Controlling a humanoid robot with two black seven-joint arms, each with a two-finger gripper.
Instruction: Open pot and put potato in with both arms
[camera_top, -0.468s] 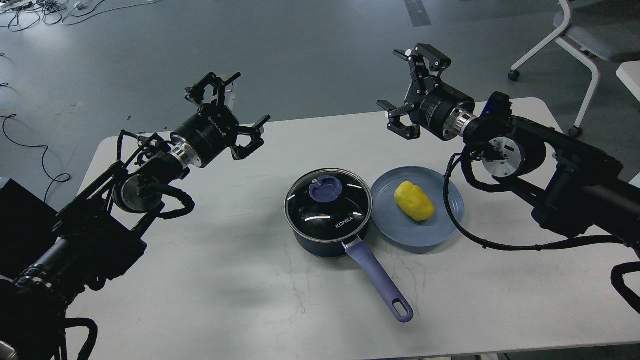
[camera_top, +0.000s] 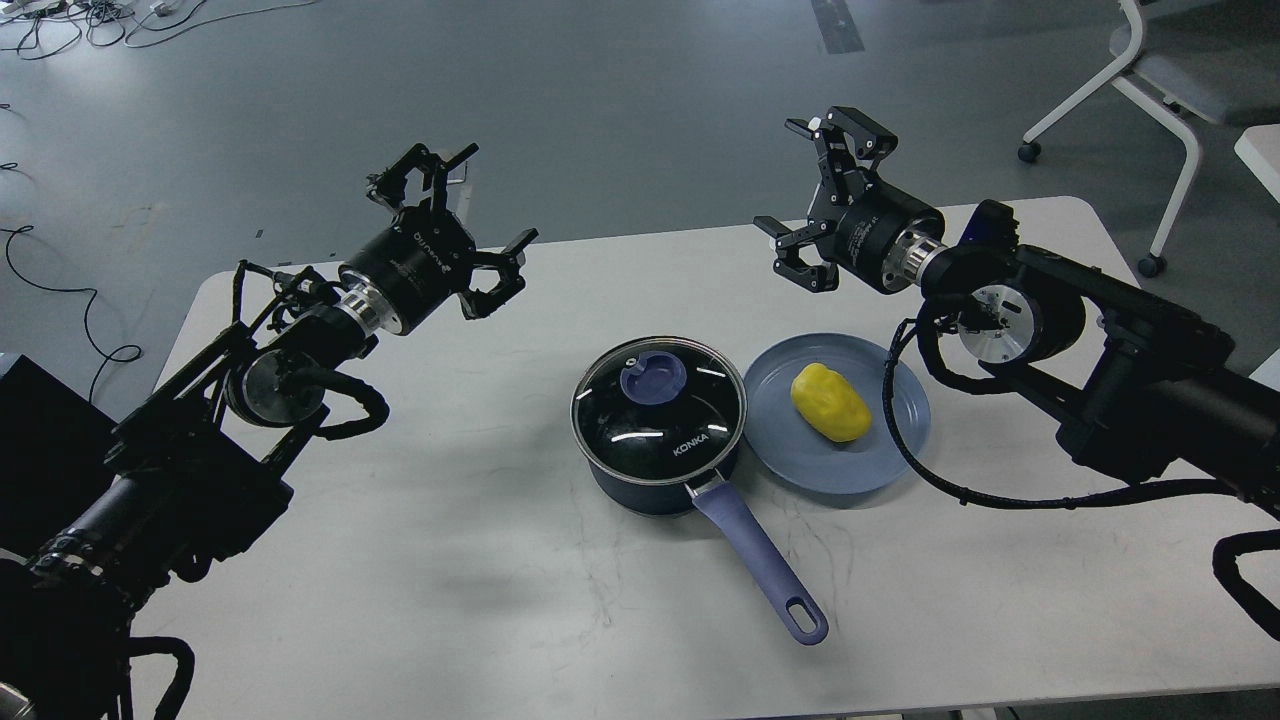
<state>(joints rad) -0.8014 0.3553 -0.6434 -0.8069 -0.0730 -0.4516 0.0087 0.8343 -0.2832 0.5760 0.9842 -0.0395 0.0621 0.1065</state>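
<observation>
A dark blue pot stands near the table's middle, its long purple handle pointing toward the front right. A glass lid with a purple knob sits shut on it. A yellow potato lies on a blue plate just right of the pot. My left gripper is open and empty, raised over the table's back left, well away from the pot. My right gripper is open and empty, raised behind the plate.
The white table has its back edge near both grippers. A white chair stands on the floor at the back right. Cables lie on the floor at the left. A black box sits at the left edge.
</observation>
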